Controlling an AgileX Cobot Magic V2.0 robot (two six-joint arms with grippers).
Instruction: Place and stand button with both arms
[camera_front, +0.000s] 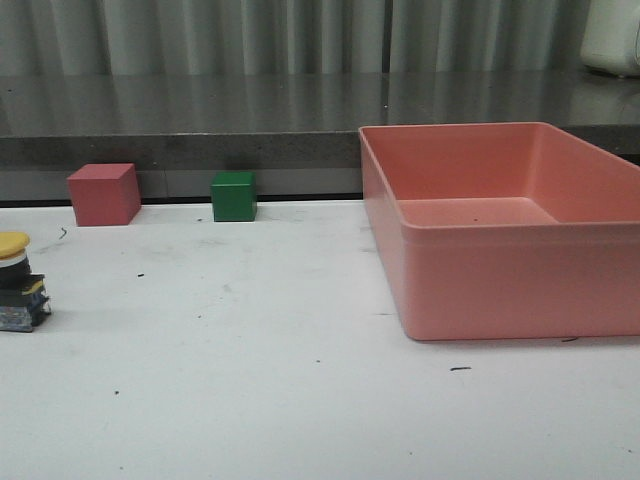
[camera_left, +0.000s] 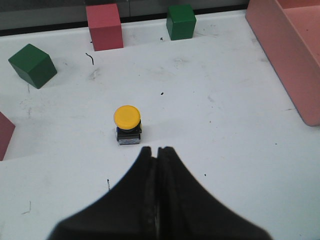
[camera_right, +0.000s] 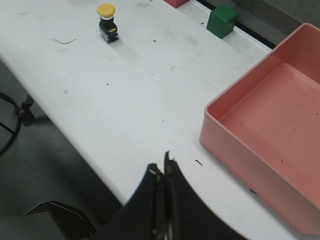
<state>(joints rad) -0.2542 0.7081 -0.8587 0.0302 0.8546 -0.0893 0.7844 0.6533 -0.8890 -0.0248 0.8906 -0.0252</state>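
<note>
Black fingers of the left hand (camera_left: 157, 150) are pressed together, holding nothing and clear of the surface (camera_front: 280, 380); the left wrist view shows the button (camera_left: 128, 125) just beyond the fingertips, not touching them. The button stands upright, yellow cap uppermost on its black base, on the white surface at the far left edge of the front view (camera_front: 18, 282). The right hand (camera_right: 165, 162) is likewise closed and empty, hanging over the near edge of the surface close to the pink tray (camera_right: 270, 130), with the button (camera_right: 107, 22) well apart from it across the surface. The pink tray (camera_front: 500, 270) sits on the right side of the surface, empty inside as far as visible. Farther back, along the rear edge, stand a pink cube (camera_front: 103, 194) and a green cube (camera_front: 234, 196). The left wrist view shows a second green cube (camera_left: 32, 65) apart from these.
</note>
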